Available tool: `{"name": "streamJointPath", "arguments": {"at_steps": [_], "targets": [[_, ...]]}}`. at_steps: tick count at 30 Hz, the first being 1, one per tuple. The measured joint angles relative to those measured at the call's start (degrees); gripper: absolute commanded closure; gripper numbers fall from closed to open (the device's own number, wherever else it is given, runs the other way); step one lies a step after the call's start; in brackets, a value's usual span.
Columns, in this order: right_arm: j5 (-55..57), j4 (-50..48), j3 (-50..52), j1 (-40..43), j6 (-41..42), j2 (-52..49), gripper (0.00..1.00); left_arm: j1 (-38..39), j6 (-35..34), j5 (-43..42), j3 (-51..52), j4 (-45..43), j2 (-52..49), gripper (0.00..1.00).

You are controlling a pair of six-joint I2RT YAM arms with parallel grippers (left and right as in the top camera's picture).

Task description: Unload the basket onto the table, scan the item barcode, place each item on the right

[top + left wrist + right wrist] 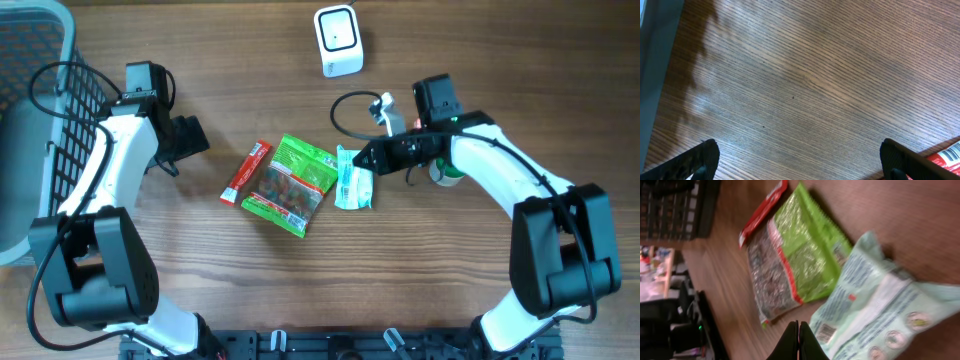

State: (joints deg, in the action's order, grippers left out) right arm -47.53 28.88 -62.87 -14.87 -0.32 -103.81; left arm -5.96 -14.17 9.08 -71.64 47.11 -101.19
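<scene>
Three items lie mid-table: a red snack bar [246,172], a green packet [293,185] and a pale green packet [352,180]. The white scanner [337,40] stands at the back. My right gripper [364,158] sits at the pale packet's upper right edge. In the right wrist view its fingertips [798,325] are pressed together, shut, with nothing showing between them. The pale green packet [880,305] lies just right of them, its barcode [826,332] facing up. My left gripper [188,138] is open over bare wood left of the red bar, jaws wide [800,160].
A dark wire basket [30,120] stands at the left edge. A black cable [345,112] loops behind the right gripper. A small green and white object [446,176] lies under the right arm. The red bar's end [945,152] shows beside the left gripper's right finger.
</scene>
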Motion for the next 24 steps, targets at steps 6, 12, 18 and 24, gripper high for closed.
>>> {"name": "streamJointPath", "arguments": {"at_steps": [6, 12, 18, 24], "targets": [[-3.45, -15.63, 11.39, -0.68, 3.06, 0.02, 0.96, 0.0, 0.0, 0.0, 0.0, -0.02, 0.0, 0.0], [-3.72, -33.03, 18.27, -0.55, 11.93, -5.16, 0.96, 0.0, -0.02, 0.0, 0.0, -0.02, 0.0, 0.0], [-4.09, -31.69, 18.25, 1.57, 14.86, -5.95, 0.96, 0.0, 0.0, 0.0, 0.0, -0.02, 0.0, 0.0], [-9.05, -29.75, 15.19, 1.57, 15.93, -4.85, 0.96, 0.0, 0.0, 0.0, 0.0, 0.0, 0.0, 0.0]]}}
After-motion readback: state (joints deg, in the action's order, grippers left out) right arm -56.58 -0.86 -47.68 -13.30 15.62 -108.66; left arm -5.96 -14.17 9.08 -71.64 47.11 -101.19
